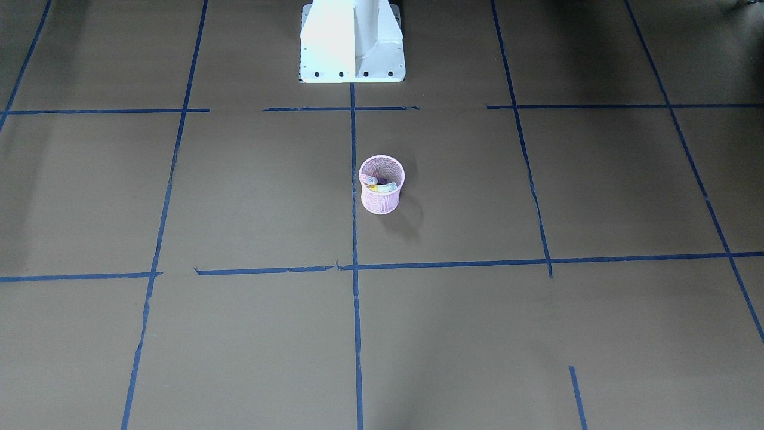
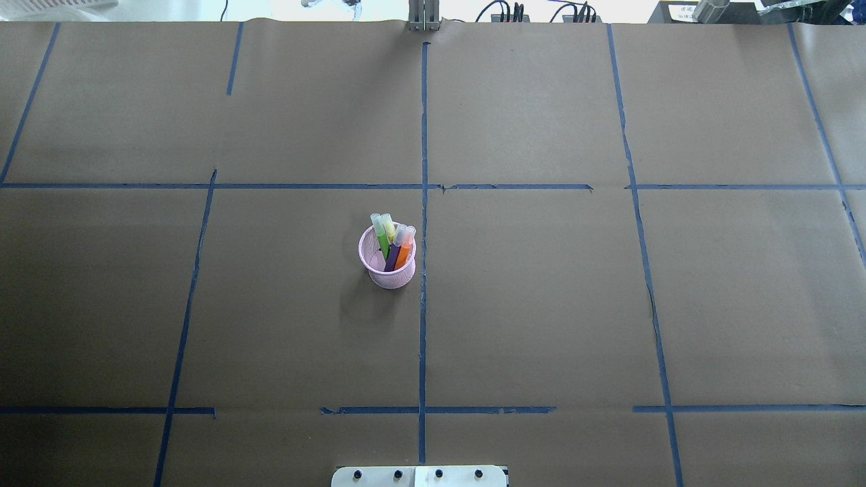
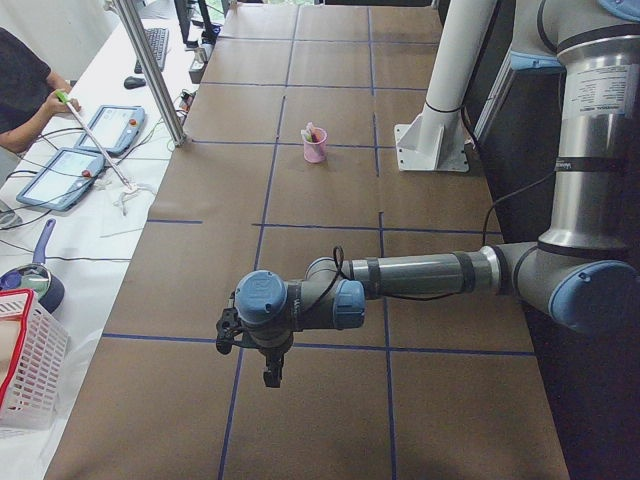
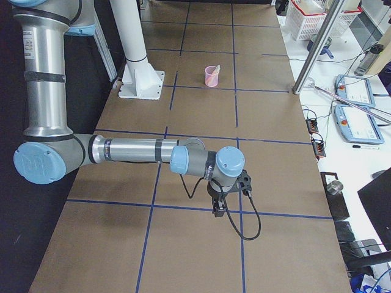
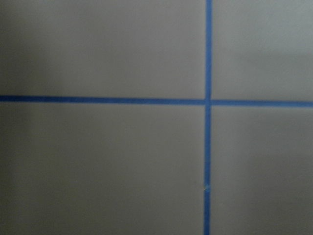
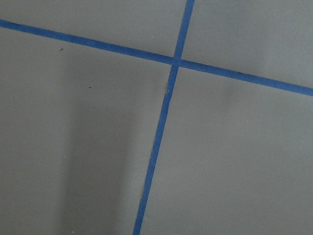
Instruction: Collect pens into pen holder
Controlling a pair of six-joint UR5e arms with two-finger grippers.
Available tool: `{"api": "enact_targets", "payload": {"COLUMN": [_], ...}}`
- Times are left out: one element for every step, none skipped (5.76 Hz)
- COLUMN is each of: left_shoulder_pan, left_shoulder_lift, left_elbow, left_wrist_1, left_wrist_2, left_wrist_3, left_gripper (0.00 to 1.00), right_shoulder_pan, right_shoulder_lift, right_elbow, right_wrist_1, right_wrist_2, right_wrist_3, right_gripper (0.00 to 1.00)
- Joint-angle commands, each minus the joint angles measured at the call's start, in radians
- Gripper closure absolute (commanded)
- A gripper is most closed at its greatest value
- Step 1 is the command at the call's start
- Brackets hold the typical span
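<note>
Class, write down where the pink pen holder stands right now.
In the overhead view the pink pen holder stands upright just left of the central blue tape line, on the robot's left half, holding the pens.

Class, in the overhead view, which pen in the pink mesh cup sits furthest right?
The orange-bodied pen; purple pen, green pen and yellow pen stand left of it.

Pink pen holder w/ pens inside sits mid desk, right by blue tape line.

Brown paper tabletop gridded with blue tape lines — white side bench with 2 tablets
</note>
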State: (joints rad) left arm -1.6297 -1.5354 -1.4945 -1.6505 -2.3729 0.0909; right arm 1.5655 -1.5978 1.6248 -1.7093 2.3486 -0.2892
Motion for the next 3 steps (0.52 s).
{"api": "enact_targets", "payload": {"left_shoulder_pan": [0.002, 0.014, 0.115], "left_shoulder_lift": [0.017, 0.006, -0.021], "left_elbow": [-0.004, -0.044, -0.105], "left_wrist_1": [-0.014, 0.032, 0.145], "left_wrist_2": [-0.006, -0.008, 0.001], "left_wrist_3": [-0.003, -0.006, 0.007], "left_gripper": [0.00, 0.00, 0.00], "right_shoulder_pan": [0.001, 0.001, 0.001], "right_shoulder_lift": [-0.005, -0.008, -0.008], "right_elbow": [0.006, 0.007, 0.009], "right_wrist_1": [0.016, 0.036, 0.036], "right_wrist_2": [-0.003, -0.002, 0.000], "right_wrist_3": [0.005, 0.008, 0.009], "right_gripper": [0.00, 0.00, 0.00]}}
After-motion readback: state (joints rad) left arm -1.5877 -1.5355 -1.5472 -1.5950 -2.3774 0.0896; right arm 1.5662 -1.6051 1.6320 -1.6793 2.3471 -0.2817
